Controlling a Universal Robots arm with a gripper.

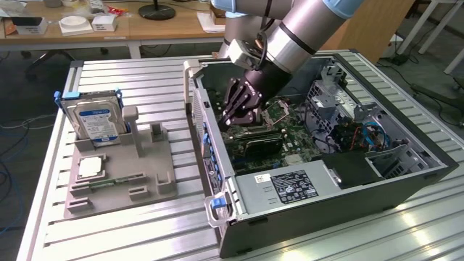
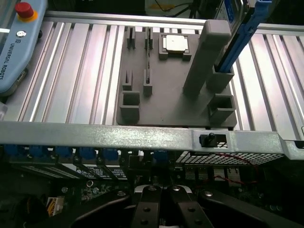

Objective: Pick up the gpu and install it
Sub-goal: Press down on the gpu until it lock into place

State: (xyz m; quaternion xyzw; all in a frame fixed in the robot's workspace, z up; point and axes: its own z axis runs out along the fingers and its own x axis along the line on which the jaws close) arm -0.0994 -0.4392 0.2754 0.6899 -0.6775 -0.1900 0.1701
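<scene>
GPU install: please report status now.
Gripper shut, down inside the computer case. GPU lies on the motherboard below it. Nothing in the way.

1. The tabletop (image 1: 138,76) is made of long silver metal slats with grooves between them, and bright light reflects on the slats near the front.
2. Behind it stands a wooden desk (image 1: 174,27) with white legs; small white boxes (image 1: 76,24) and a round black lamp base (image 1: 157,11) are on it.
3. A wooden panel (image 1: 373,24) stands at the exterior view's right.
4. The floor (image 1: 29,92) is dark grey, and thin cables (image 1: 14,128) lie on it at the exterior view's left.
5. White furniture legs (image 1: 435,27) are seen far at the exterior view's right.
</scene>
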